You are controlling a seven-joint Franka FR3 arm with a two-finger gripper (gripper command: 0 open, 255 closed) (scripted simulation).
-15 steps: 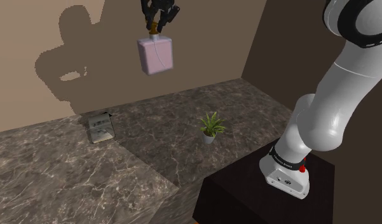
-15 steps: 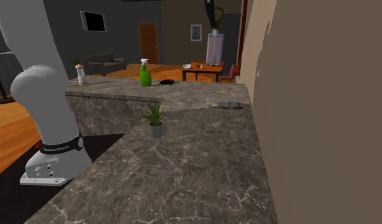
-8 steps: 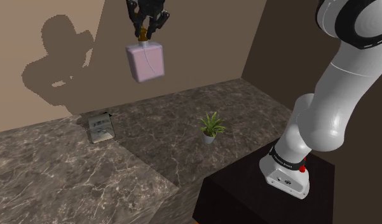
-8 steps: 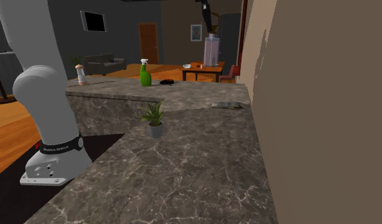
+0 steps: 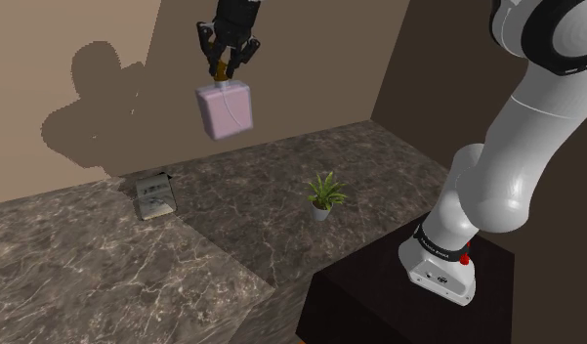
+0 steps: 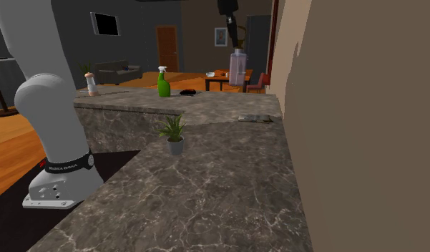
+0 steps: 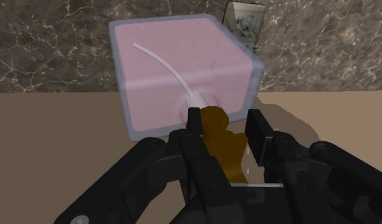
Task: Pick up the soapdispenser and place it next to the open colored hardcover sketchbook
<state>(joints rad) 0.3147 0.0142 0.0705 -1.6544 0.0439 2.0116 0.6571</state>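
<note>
Brown, the pump head of the soap dispenser [image 7: 183,76] sits clamped in the gripper [image 7: 224,124], whose jaws are closed narrowly on it. The pale pink, boxy body hangs below, high in the air and clear of the marbled counter [image 5: 262,186]. Over the last second the load has swung toward the shoulder view's left, and in the last half second it has dropped a little. The open sketchbook [image 5: 154,195] lies on the counter by the wall, below and further left. I judge the carry nearly done and the lowering begun. A small potted plant [image 5: 323,193] stands well apart.
</note>
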